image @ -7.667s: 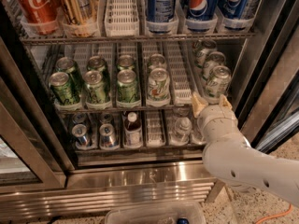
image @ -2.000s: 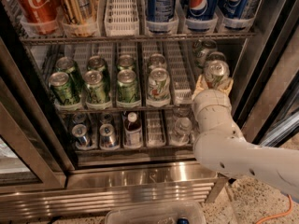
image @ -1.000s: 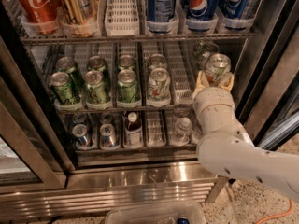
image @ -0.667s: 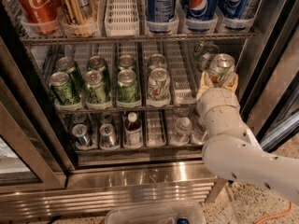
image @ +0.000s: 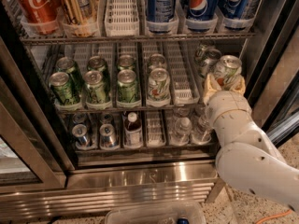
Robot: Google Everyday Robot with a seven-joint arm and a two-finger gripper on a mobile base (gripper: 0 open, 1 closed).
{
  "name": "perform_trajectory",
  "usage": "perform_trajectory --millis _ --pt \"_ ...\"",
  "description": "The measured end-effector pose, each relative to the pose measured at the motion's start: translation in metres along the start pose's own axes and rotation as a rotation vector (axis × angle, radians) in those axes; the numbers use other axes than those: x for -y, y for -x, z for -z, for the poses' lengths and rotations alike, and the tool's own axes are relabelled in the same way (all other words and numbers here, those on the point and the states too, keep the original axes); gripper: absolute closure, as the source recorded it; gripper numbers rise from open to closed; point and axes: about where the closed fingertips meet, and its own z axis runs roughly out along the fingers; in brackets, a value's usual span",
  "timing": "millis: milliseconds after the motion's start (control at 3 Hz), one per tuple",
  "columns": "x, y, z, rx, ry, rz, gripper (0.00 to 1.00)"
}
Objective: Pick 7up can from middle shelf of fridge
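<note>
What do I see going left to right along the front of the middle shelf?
First green can → second green can → third green can → pale can → white lane tray → 7up can, held by the gripper at the right end.

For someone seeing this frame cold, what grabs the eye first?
The bulky white arm fills the lower right, its claw closed around the pale 7up can at the right end of the middle shelf. Next come the darker green cans lined up on that shelf's left, and the red Coke can on the upper rack, top left.
</note>
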Motion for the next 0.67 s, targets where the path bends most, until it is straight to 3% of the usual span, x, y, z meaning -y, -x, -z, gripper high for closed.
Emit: perform_trajectory --millis 667 --pt "-0.0045 0.0181 0.0108 -0.034 0.126 -0.112 1.0"
